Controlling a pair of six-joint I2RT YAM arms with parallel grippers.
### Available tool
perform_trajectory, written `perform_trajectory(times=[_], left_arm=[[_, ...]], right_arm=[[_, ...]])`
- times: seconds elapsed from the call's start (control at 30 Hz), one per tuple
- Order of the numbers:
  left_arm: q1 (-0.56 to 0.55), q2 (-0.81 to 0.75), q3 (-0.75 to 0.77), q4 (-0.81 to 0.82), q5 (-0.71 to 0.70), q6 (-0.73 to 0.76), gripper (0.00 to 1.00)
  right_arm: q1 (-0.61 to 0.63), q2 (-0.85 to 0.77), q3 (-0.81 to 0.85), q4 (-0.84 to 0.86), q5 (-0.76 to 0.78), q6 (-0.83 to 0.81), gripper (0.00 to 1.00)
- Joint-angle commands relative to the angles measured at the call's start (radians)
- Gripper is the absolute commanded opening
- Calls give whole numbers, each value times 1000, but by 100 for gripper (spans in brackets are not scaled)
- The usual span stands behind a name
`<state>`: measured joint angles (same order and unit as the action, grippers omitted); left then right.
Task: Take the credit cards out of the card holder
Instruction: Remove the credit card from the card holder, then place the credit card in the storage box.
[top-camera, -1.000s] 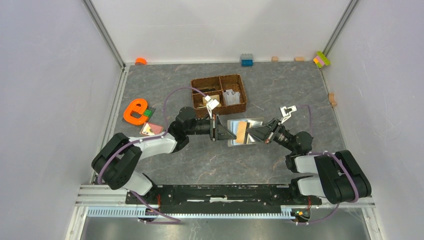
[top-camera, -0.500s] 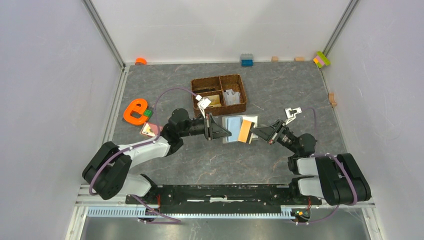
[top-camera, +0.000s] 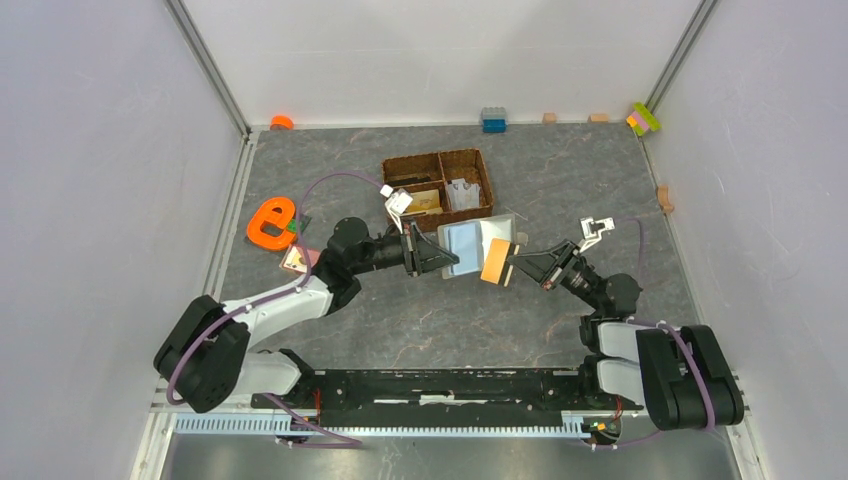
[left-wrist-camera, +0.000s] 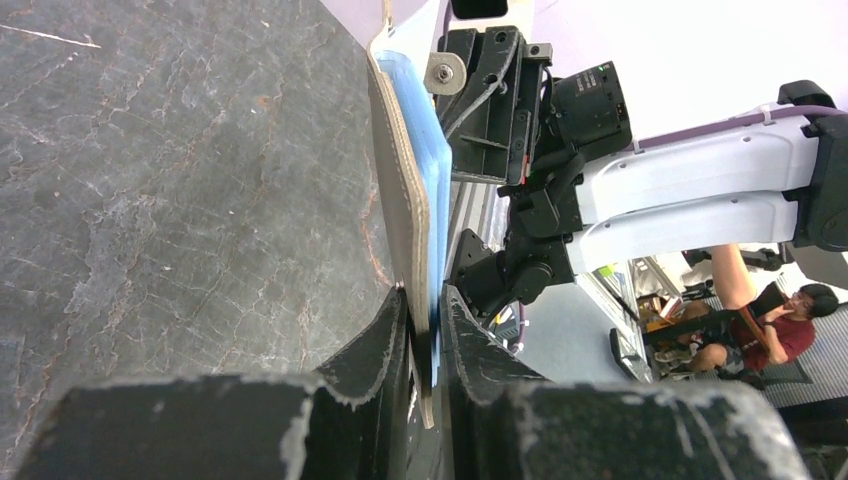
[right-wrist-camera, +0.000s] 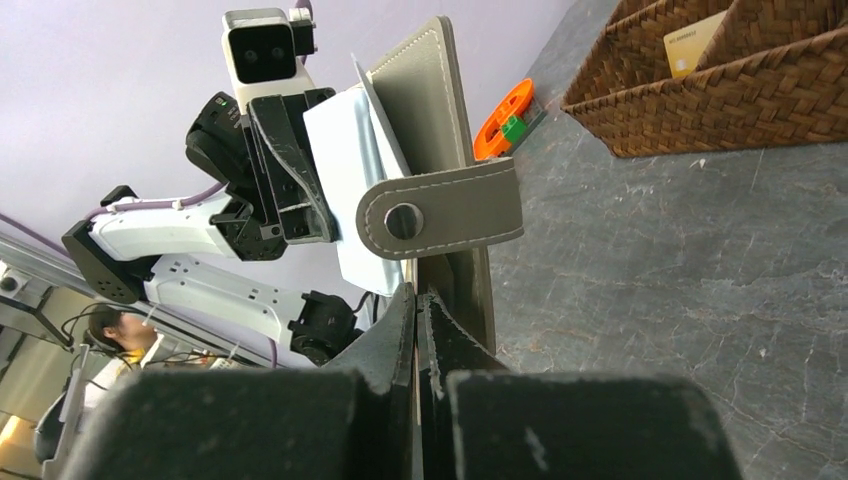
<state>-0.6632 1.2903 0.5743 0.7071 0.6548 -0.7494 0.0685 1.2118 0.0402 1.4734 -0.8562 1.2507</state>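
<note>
So, change: orange credit card (top-camera: 497, 262) is sliding right, almost leaving card holder (top-camera: 468, 240)
Left gripper (top-camera: 443, 261): clamping card holder, just near-side of woven basket (top-camera: 437, 158)
Right gripper (top-camera: 512, 263): pinching that card tight
Meaning: one card is coming free

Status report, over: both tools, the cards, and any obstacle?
Left tool shut on card holder. Right tool shut on orange card, at holder's edge. Woven basket just behind.

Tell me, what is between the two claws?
Seen from above: the grey card holder, held by the left gripper, and an orange card in the right gripper.
</note>
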Motion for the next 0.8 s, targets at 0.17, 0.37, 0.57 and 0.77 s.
perform_trajectory(times=[0.17,0.37,0.57,0.77], left_arm=[[1,-71,-5,-19,-62,75,2],[4,-108,-16,-54,-111,95,2],[5,-193,-43,-124,-233,132,6],[14,-228,-58,-137,-313,106,2]], right_arm=[[-18,-72,-5,38,3,-87,0],[-18,-100,0,-18,9,-120,0],[-19,-123,1,-33,14,-133,0],[-14,-176,14,-141,36,-206,0]])
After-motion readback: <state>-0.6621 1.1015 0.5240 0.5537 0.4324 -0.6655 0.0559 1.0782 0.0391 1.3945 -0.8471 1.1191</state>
